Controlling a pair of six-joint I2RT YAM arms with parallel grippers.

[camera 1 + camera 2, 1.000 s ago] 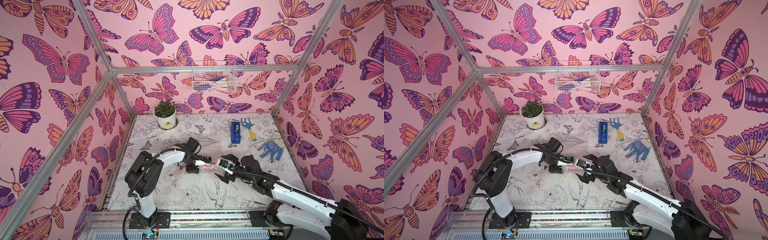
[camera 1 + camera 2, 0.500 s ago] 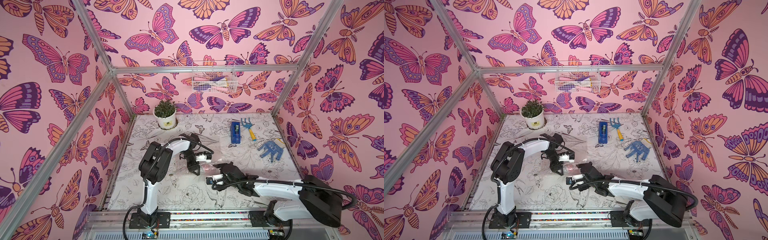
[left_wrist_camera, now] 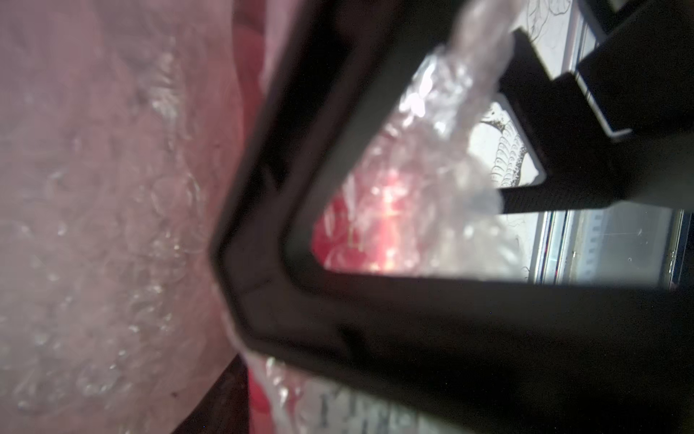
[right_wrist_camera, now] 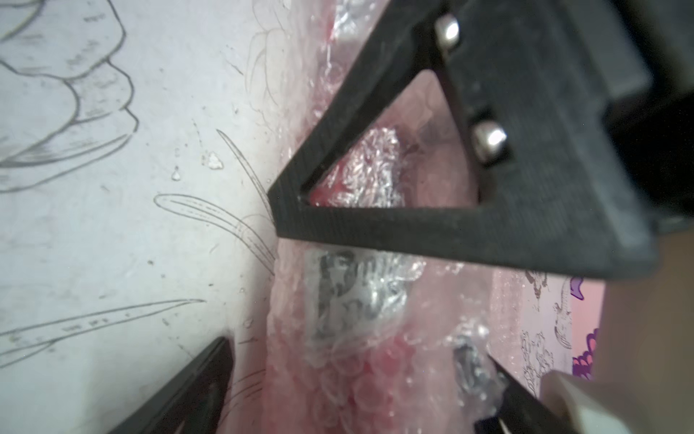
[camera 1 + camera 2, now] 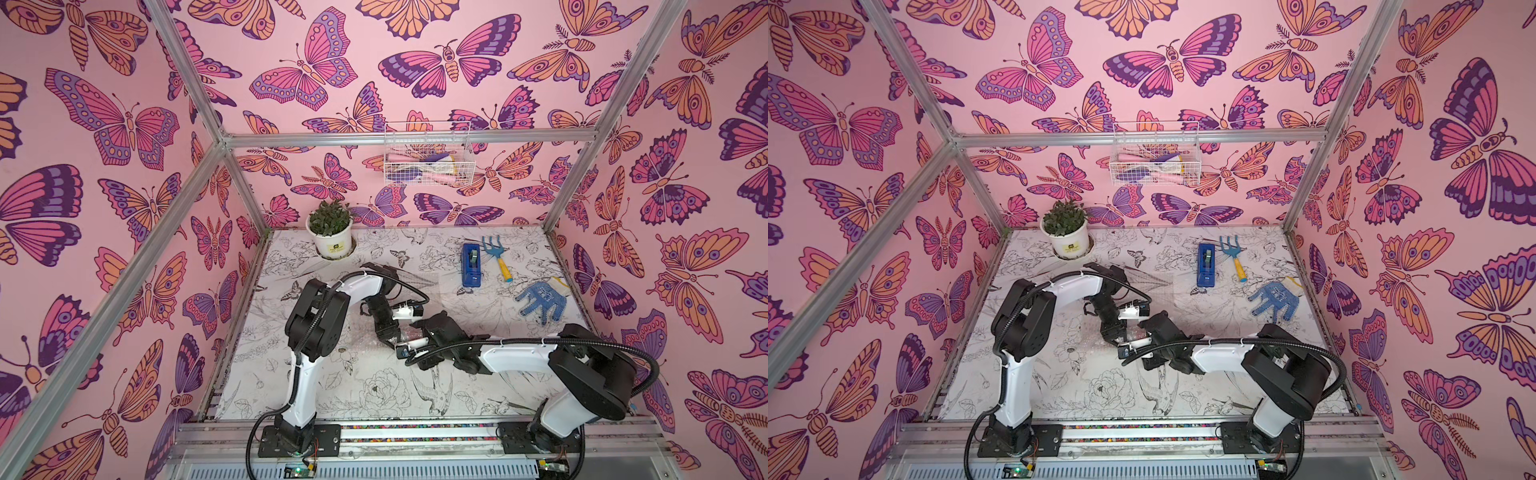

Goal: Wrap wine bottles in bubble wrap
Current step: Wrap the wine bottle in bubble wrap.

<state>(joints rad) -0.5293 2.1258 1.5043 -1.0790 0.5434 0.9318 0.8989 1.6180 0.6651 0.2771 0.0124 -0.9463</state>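
The wine bottle lies rolled in bubble wrap on the middle of the table, its red liquid and label showing through the film. In the left wrist view the red glass shows through one finger's frame. My left gripper is shut on the wrapped bottle from the far side. My right gripper is open and straddles the roll, one finger lying on the wrap and the other finger standing off it over the table. In both top views the two grippers meet tip to tip.
Loose bubble wrap spreads on the table left of the grippers. At the back right lie a blue tape dispenser, a small rake and a blue glove. A potted plant stands back left. A wire basket hangs on the back wall.
The right arm has folded and its gripper has come in close beside the left one over the roll. The left gripper has stayed nearly in place, still holding the wrapped bottle.
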